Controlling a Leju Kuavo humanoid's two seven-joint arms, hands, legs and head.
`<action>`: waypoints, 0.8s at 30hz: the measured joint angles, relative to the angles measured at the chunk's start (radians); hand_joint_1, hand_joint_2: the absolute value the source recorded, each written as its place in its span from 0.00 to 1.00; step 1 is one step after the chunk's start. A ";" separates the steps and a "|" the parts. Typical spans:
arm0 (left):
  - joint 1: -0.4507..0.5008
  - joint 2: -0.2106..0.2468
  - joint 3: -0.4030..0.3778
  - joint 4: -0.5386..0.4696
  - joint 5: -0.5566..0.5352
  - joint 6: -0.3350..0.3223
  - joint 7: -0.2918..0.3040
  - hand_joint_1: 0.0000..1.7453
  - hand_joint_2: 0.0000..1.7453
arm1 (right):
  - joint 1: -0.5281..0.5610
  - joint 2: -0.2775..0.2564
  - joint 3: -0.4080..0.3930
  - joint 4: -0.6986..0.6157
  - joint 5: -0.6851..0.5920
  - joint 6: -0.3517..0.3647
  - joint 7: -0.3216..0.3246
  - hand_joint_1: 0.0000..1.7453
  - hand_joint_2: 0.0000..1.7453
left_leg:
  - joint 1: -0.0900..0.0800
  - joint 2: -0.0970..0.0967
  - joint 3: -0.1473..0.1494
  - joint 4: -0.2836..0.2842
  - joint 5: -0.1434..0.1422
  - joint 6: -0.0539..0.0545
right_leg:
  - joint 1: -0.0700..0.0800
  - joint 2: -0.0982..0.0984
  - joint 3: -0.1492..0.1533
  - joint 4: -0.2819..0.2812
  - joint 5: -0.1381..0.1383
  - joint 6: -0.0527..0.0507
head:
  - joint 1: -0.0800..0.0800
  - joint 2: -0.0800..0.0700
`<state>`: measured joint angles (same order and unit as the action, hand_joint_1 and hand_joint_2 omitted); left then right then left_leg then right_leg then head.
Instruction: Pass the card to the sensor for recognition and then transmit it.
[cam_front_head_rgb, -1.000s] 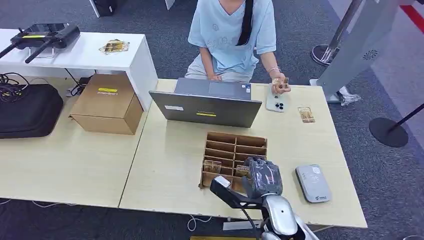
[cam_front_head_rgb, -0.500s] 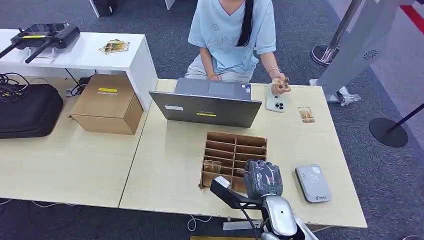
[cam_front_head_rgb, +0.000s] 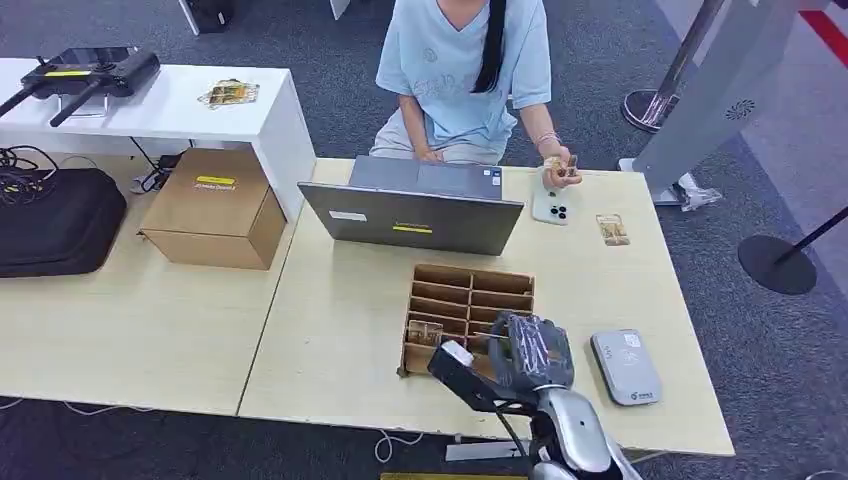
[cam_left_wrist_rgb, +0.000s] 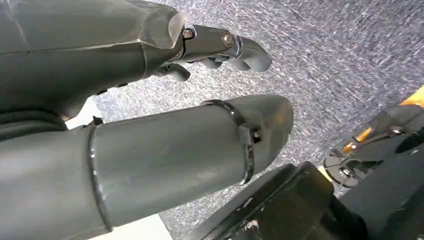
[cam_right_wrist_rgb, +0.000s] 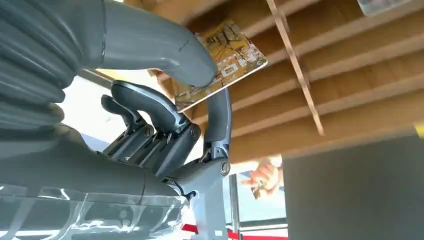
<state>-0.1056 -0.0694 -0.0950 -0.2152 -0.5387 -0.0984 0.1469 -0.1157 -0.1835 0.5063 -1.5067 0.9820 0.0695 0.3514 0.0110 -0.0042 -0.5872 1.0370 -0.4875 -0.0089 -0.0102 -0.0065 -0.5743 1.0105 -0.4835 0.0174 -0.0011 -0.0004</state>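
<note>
Wooden tables (cam_front_head_rgb: 140, 330) stand on grey carpet (cam_front_head_rgb: 330, 90)

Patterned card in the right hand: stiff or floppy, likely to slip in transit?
The thin gold-patterned card looks flat and unbent, so probably stiff and light. The right hand pinches only one end between thumb and a finger, and its face looks glossy, so it may pivot or slide.

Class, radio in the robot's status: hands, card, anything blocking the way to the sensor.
Right hand pinches card over divider box. Left hand hangs open by the floor. Sensor lies beside the box, path clear.
</note>
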 joint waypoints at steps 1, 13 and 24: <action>0.000 0.001 0.000 0.000 0.000 0.000 0.000 0.00 0.00 | 0.002 -0.001 -0.010 -0.017 -0.010 -0.004 -0.007 1.00 1.00 | 0.000 0.000 0.000 0.000 0.000 0.000 | 0.000 0.000 0.000 0.000 0.000 0.000 | 0.000 0.000; 0.008 0.008 0.000 0.000 -0.007 0.002 -0.021 0.00 0.00 | 0.008 -0.061 -0.098 -0.216 -0.103 -0.068 -0.114 1.00 1.00 | 0.000 0.000 0.000 0.000 0.000 0.000 | 0.000 0.000 0.000 0.000 0.000 0.000 | 0.000 0.000; -0.003 0.008 -0.007 -0.001 -0.040 -0.027 -0.023 0.00 0.00 | -0.158 -0.078 -0.096 -0.254 -0.127 -0.050 -0.190 1.00 1.00 | 0.000 0.000 0.000 0.000 0.001 0.000 | 0.000 0.000 0.000 0.001 0.001 0.000 | 0.000 0.000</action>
<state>-0.1082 -0.0614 -0.1019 -0.2159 -0.5787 -0.1251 0.1244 -0.2734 -0.2613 0.4101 -1.7605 0.8554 0.0191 0.1618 0.0110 -0.0039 -0.5872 1.0371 -0.4862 -0.0094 -0.0103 -0.0060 -0.5742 1.0113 -0.4823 0.0169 -0.0011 -0.0004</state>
